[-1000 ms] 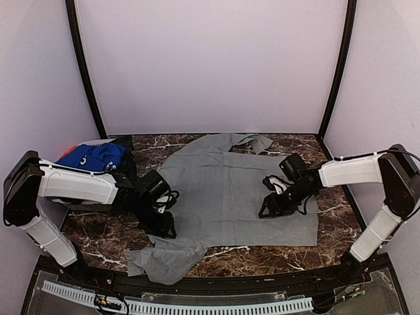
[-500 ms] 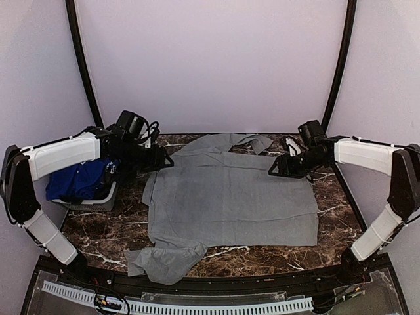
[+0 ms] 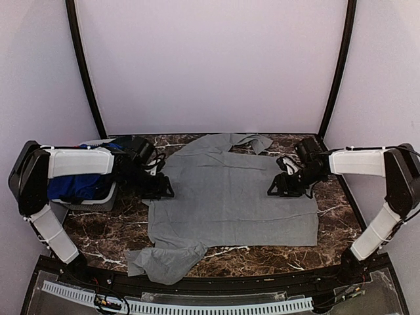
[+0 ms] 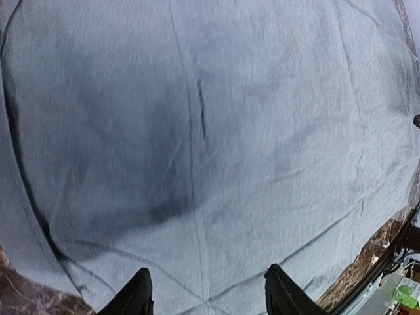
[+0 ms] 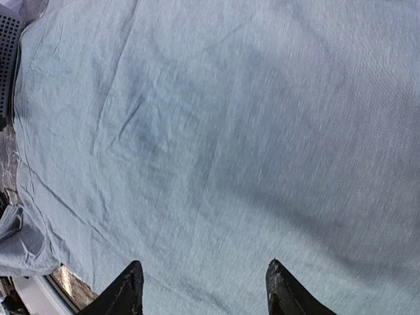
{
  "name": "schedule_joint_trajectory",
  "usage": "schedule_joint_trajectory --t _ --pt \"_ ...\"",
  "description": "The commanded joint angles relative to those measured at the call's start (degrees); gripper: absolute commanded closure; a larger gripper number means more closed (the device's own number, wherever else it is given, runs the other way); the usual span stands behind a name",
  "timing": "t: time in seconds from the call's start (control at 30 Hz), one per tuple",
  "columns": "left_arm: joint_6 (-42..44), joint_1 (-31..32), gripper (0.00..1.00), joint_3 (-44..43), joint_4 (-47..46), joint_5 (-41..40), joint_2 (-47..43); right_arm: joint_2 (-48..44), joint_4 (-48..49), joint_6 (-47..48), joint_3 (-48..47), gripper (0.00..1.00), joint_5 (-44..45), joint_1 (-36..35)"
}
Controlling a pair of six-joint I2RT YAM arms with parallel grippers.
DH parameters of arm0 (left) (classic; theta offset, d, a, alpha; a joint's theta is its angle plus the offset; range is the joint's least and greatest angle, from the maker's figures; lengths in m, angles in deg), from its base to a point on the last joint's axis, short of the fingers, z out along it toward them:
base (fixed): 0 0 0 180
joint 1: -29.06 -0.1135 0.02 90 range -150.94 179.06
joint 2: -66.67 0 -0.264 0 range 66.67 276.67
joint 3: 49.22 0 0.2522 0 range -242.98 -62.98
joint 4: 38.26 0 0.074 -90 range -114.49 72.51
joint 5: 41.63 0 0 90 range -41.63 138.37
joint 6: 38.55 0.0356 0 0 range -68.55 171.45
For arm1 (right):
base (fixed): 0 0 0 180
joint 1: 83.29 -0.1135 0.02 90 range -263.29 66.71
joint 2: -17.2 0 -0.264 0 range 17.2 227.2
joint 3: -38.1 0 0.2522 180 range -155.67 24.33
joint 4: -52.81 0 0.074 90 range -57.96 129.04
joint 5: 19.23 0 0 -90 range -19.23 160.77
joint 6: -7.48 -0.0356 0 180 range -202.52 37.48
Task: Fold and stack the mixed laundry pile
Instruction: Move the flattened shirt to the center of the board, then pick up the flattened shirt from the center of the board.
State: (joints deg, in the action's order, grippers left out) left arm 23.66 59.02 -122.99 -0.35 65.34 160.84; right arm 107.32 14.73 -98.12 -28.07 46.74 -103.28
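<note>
Right now the left claw [image 3: 159, 190] hangs low over the large grey cloth shirt [image 3: 230, 203], which lies spread flat on the dark brown marble tabletop [image 3: 98, 230]. Its two black fingers [image 4: 139, 296] stand apart with nothing between them, only shirt fabric below. This claw sits at the shirt's left edge. Across the garment, the right claw [image 3: 279, 189] hangs at the opposite edge: fingers [image 5: 283, 294] parted, gripping nothing, grey cloth filling the view beneath. One long sleeve [image 3: 246, 141] trails away beyond both claws toward the back wall; the other sleeve [image 3: 164, 259] lies bunched on the near side of the left claw, at the table's front edge. Outward of the left claw, a royal-blue T-shirt [image 3: 73, 187] sits in a small grey plastic basket [image 3: 95, 204] — partly hidden by the white arm [image 3: 79, 162].
</note>
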Motion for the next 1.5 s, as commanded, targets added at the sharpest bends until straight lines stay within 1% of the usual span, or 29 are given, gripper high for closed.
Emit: schedule_joint_trajectory --t 0.0,0.03,0.07,0.13,0.23,0.27,0.43,0.57,0.6,0.67,0.7,0.73,0.77,0.8,0.83,0.87,0.9,0.93,0.97,1.0,1.03,1.1,1.2,1.33,1.47 --pt "3.03 0.1 0.43 -11.54 0.8 -3.2 7.26 7.24 2.89 1.02 -9.3 0.41 2.83 -0.05" --pt "3.41 0.1 0.45 -12.94 1.25 -3.86 10.49 10.09 2.83 1.47 -10.93 0.41 2.98 -0.05" --pt "3.92 0.1 0.46 -15.14 1.74 -4.13 11.9 11.78 2.91 1.61 -12.18 0.41 3.09 -0.01" --pt "3.78 0.04 0.49 -16.41 1.65 -4.33 14.81 14.82 2.76 2.0 -13.9 0.42 2.89 -0.05" --pt "3.06 0.1 0.52 -15.06 1.51 -4.81 16.17 16.44 3.67 1.81 -12.9 0.43 2.03 -0.13" --pt "2.65 0.1 0.53 -13.4 1.45 -4.83 16.02 16.48 3.93 1.72 -11.9 0.43 1.9 -0.21" --pt "1.34 0.86 0.57 -6.3 2.22 -5.21 12.37 13.27 3.85 0.95 -5.04 0.44 2.14 -1.74" --pt "0.96 0.98 0.59 -0.37 3.33 -5.18 8.35 8.29 3.66 -0.91 -0.42 0.45 -1.79 -3.19" --pt "1.06 0.98 0.59 -0.15 3.66 -5.48 7.67 6.71 3.54 -1.19 0.14 0.45 -2.99 -3.21" --pt "1.65 0.98 0.59 -0.85 4.2 -4.8 5.32 3.86 2.28 -0.77 -0.52 0.44 -2.14 -2.83" --pt "2.23 0.98 0.58 -2.84 4.26 -4.38 3.83 2.36 1.7 -0.3 -1.62 0.43 -1.18 -1.9" --pt "2.49 0.94 0.55 -4.2 4.12 -3.72 2.53 1.97 1.58 0.22 -2.9 0.43 -0.76 -0.37" --pt "3.03 0.86 0.53 -7.46 3.21 -3.66 2.17 1.57 1.59 0.82 -4.44 0.43 -0.56 1.57" --pt "3.41 0.7 0.48 -9.45 2.98 -4.02 2.25 1.85 1.14 1.32 -6.22 0.43 0.01 3.66" --pt "4.21 0.17 0.45 -14.31 2.92 -4.26 2.77 2.43 0.41 2.11 -8.52 0.43 1.26 5.31" --pt "4.57 -0.3 0.41 -16.79 3.23 -4.52 4.53 3.26 -0.53 3.31 -10.8 0.43 3.97 6.62" --pt "5.35 -1.36 0.4 -22.47 4.26 -4.55 5.89 4.28 -1.15 3.9 -12.7 0.44 6.84 7.7" --pt "5.81 -1.86 0.39 -25.49 4.87 -4.53 9.05 5.57 -1.4 4.24 -14.37 0.44 8.76 8.74" --pt "6.5 -2.76 0.39 -30.91 6.2 -4.51 10.7 7.1 -1.55 4.3 -15.66 0.45 9.86 10.0" --pt "6.95 -3.45 0.39 -33.61 6.76 -4.85 14.0 8.66 -1.8 4.26 -16.93 0.46 10.64 10.95" --pt "7.86 -3.65 0.39 -38.32 7.76 -5.72 15.51 10.37 -1.73 4.4 -17.93 0.47 11.84 11.7" --pt "8.8 -4.31 0.39 -43.36 8.21 -6.07 19.53 13.19 -1.3 4.72 -19.43 0.48 13.6 12.43" --pt "9.9 -5.39 0.38 -47.83 7.61 -6.01 24.75 17.15 -0.97 5.26 -21.76 0.49 15.5 12.67" --pt "12.28 -6.44 0.37 -52.28 6.2 -6.88 29.04 21.91 -1.73 6.42 -26.33 0.51 18.95 13.31" --pt "13.69 -7.71 0.37 -57.74 7.5 -7.64 33.76 25.69 -3.7 7.42 -30.82 0.51 22.61 14.17"
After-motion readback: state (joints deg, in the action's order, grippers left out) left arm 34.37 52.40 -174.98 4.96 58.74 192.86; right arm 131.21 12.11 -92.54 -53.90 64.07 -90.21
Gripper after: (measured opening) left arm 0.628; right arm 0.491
